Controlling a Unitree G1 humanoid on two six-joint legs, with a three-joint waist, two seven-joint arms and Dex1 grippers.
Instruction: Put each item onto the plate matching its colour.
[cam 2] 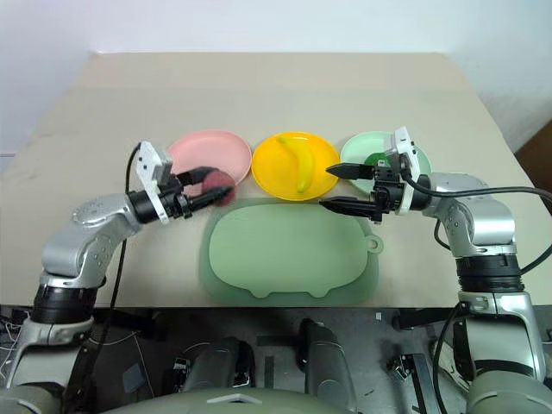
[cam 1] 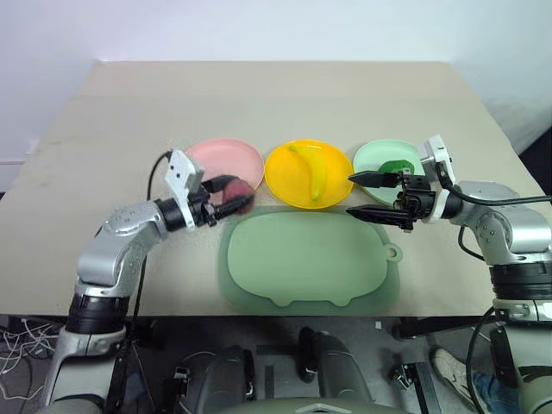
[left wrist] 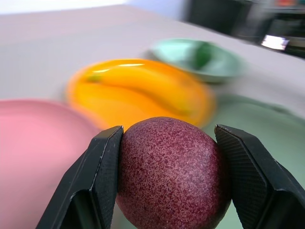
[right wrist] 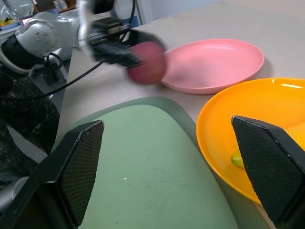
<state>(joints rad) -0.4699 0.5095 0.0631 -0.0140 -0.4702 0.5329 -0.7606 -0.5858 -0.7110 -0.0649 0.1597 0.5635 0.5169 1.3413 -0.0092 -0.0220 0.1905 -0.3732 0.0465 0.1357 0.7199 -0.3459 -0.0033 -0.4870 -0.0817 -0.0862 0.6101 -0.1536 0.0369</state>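
My left gripper (cam 1: pixel 231 195) is shut on the dark reddish-purple fruit (left wrist: pixel 171 171) and holds it in the air at the near rim of the pink plate (cam 1: pixel 226 159). A yellow banana (cam 1: pixel 315 172) lies on the yellow plate (cam 1: pixel 289 185) in the middle. On the pale green plate (cam 1: pixel 373 158) at the right sits the dark green fruit (cam 1: pixel 397 166). By the yellow plate's near right rim, my right gripper (cam 1: pixel 351 195) points left, open and empty. From the right wrist, the held fruit (right wrist: pixel 147 62) appears in front of the pink plate (right wrist: pixel 214 62).
A large pale green rounded board (cam 1: pixel 302 259) lies on the beige table (cam 1: pixel 259 95), just in front of the three plates and between my two arms. The table's near edge runs close in front of the board.
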